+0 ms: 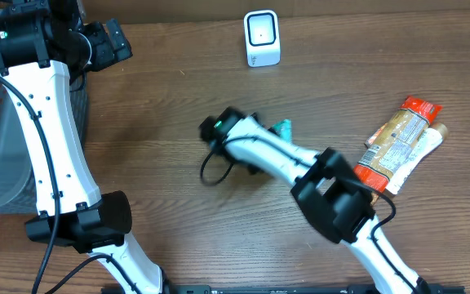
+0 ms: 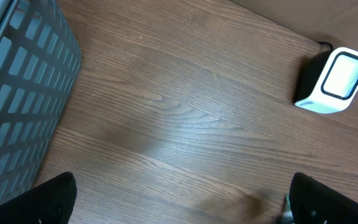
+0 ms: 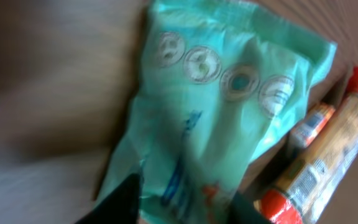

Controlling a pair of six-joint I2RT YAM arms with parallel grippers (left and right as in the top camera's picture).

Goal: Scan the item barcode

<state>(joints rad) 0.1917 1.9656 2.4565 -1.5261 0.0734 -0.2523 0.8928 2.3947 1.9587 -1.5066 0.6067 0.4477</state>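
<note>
While the right gripper point(image 3: 185, 208) hangs over the middle of the wooden table point(image 1: 153, 122), its dark fingers point(image 3: 124, 198) hold a mint-green pouch point(image 3: 222, 106) above it. The pouch is glossy and crinkled. It has a row of four round emblems near one end and blue and orange print toward the end between the fingers. Orange-and-tan snack packs point(image 3: 328, 155) lie near it. A white scanner point(image 1: 262, 38) stands well apart, toward the table's far edge. The left gripper point(image 2: 182, 193) hovers wide open and empty near a grey mesh basket point(image 2: 17, 106).
</note>
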